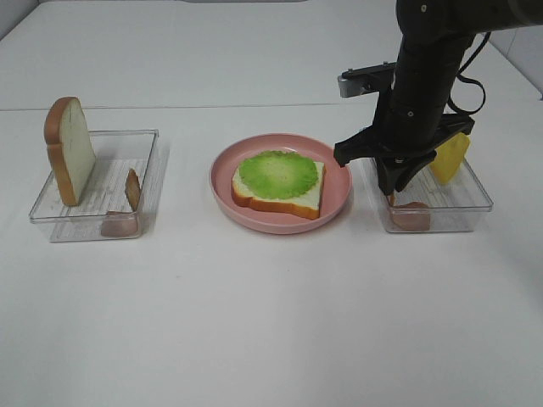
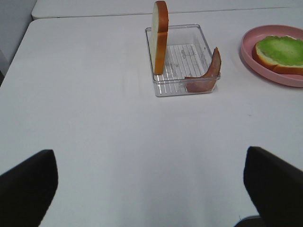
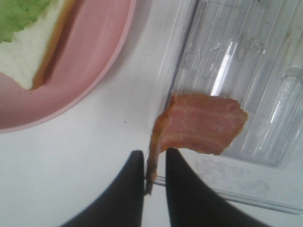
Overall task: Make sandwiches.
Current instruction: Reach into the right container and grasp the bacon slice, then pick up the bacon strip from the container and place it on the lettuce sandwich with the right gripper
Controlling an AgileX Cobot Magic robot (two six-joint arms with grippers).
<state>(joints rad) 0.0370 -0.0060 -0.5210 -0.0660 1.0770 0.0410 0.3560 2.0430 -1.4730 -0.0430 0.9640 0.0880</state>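
Observation:
A bread slice (image 1: 280, 193) topped with a green lettuce leaf (image 1: 277, 174) lies on the pink plate (image 1: 338, 202). My right gripper (image 1: 391, 193) reaches down into the right clear tray (image 1: 475, 203) and is shut on a reddish-brown bacon strip (image 3: 201, 124) at the tray's near-left wall; its fingers (image 3: 182, 189) pinch the strip's end. A yellow cheese square (image 1: 450, 158) leans in the same tray. A second bread slice (image 1: 69, 150) stands upright in the left clear tray (image 1: 140, 136) with another bacon strip (image 1: 132, 190). My left gripper (image 2: 151, 182) is open and empty, well in front of that tray.
The white table has a seam line across the back (image 1: 212, 107). The plate (image 2: 265, 71) and the left tray (image 2: 182, 85) also show in the left wrist view.

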